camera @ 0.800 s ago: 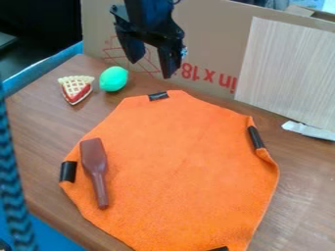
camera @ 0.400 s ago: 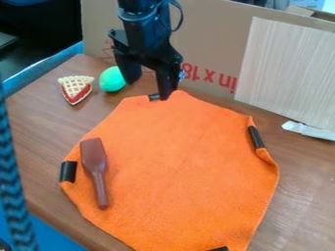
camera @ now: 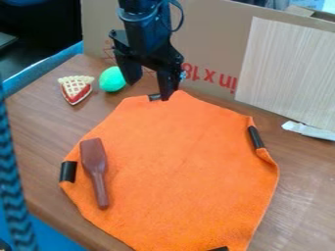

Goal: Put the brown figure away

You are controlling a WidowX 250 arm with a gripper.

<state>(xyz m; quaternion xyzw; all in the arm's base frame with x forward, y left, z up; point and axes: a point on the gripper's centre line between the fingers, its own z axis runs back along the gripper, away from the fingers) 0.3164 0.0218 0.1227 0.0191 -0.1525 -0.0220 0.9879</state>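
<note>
The claw [camera: 149,91], upper middle of the frame, has dropped to the top edge of the orange cloth [camera: 183,162] and hangs released, fingers apart. The brown spatula [camera: 95,159] stays on the cloth, lower left

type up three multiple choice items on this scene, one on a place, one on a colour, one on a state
1. Where is the brown spatula relative to the orange cloth?
a) under it
b) on top of it
c) off to its side

2. What colour is the egg-shaped thing beside the pie slice?
a) green
b) purple
c) white

3. How do the jaws stand?
a) closed together
b) clamped on the brown spatula
c) apart

1 b: it lies on the cloth's surface.
2 a: its visible surface is green.
3 c: a gap shows between them.
</note>
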